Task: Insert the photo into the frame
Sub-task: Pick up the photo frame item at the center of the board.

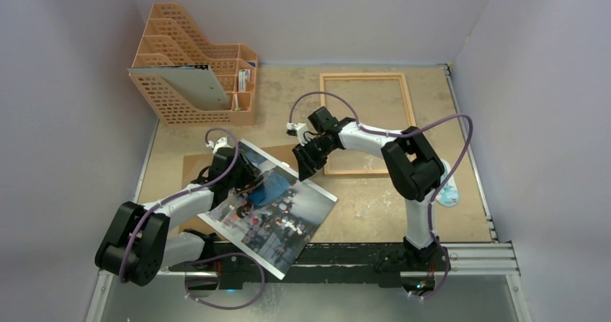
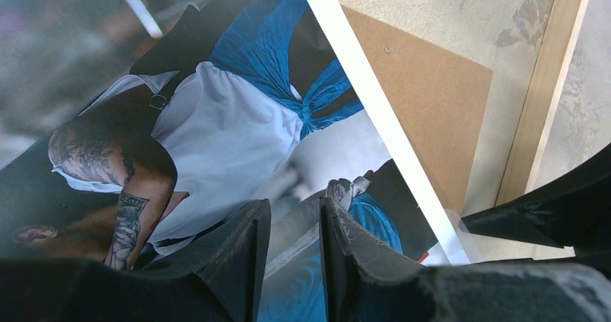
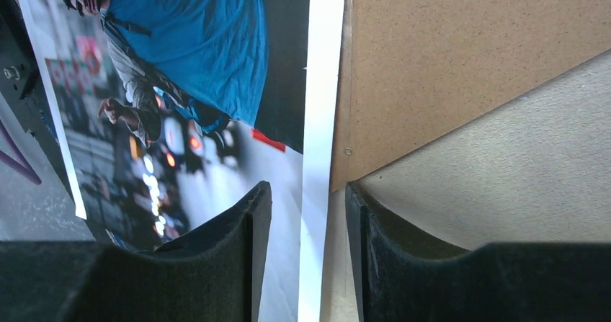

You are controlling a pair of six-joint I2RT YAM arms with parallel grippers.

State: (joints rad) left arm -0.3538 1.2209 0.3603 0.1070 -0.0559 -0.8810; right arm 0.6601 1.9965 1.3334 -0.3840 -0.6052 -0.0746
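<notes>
**Top view.** The left gripper (image 1: 248, 185) is over the photo (image 1: 284, 217), which lies at an angle on the table (image 1: 375, 207), partly over a brown backing panel (image 1: 191, 165). The frame (image 1: 360, 75) lies flat further back, with no print in it. The right gripper (image 1: 301, 169) sits at the print's far edge, probably to take a hold that steadies so large a sheet.

**Left wrist view.** The fingers (image 2: 245, 257) stand apart over the print beside the blue-shirted figure. A frame rail shows beyond the panel.

**Right wrist view.** The fingers (image 3: 241, 264) stand apart either side of the white border, with no visible grip. The flat edge likely leaves little room for one finger underneath.
</notes>
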